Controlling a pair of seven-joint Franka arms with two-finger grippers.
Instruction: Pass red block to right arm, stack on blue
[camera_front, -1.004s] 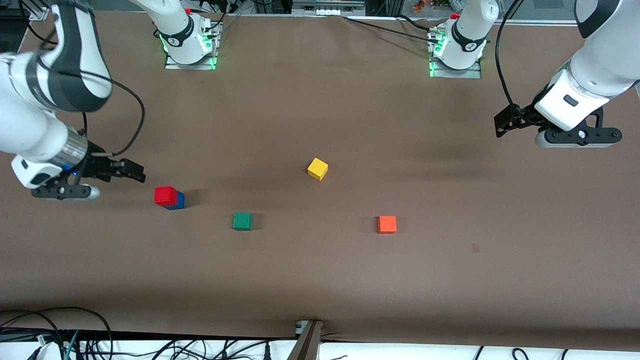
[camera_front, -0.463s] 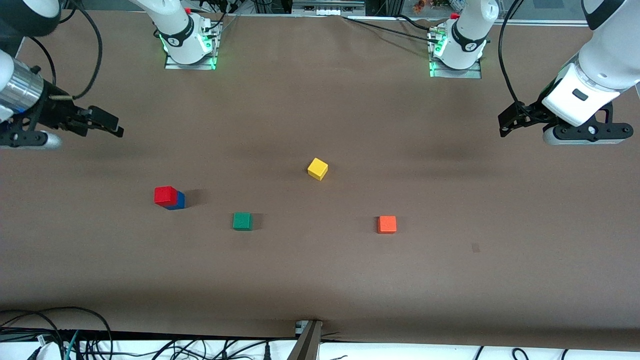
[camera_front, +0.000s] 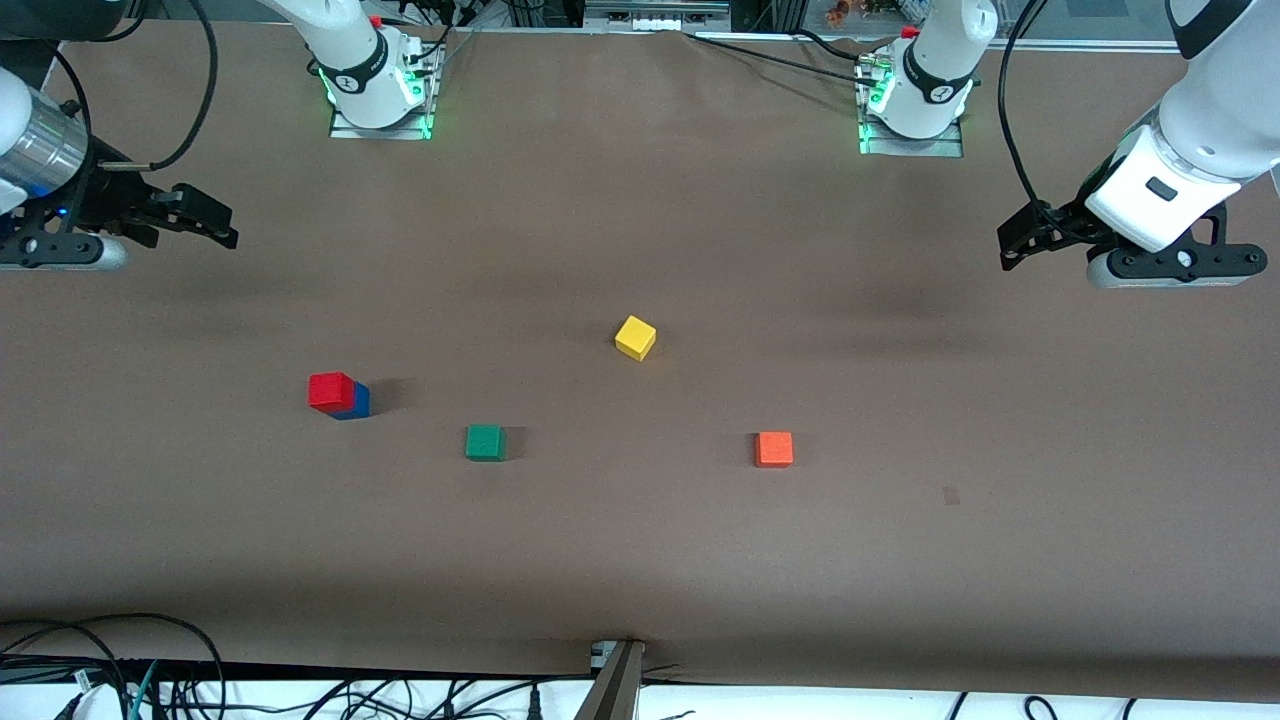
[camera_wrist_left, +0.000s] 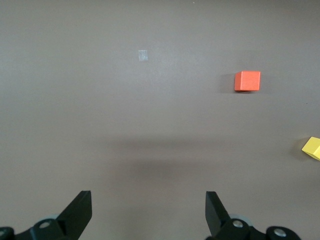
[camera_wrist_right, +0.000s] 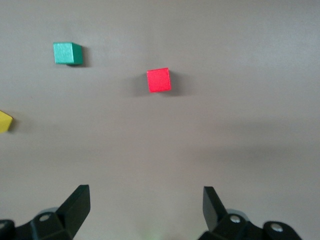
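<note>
The red block (camera_front: 330, 390) sits on top of the blue cube (camera_front: 356, 403) on the brown table, toward the right arm's end. In the right wrist view the red block (camera_wrist_right: 159, 80) hides the blue cube under it. My right gripper (camera_front: 205, 222) is open and empty, up in the air over the table's edge at the right arm's end, away from the stack. In the right wrist view its fingertips (camera_wrist_right: 146, 205) stand wide apart. My left gripper (camera_front: 1020, 245) is open and empty, held over the table at the left arm's end; it shows open in the left wrist view (camera_wrist_left: 148, 210).
A green cube (camera_front: 485, 442) lies beside the stack, toward the middle. A yellow cube (camera_front: 635, 337) lies mid-table. An orange cube (camera_front: 774, 449) lies toward the left arm's end. The arm bases (camera_front: 375, 90) stand along the top edge.
My right gripper has risen and drawn away from the red-on-blue stack toward the table's end. My left gripper has shifted slightly. The cubes have not moved.
</note>
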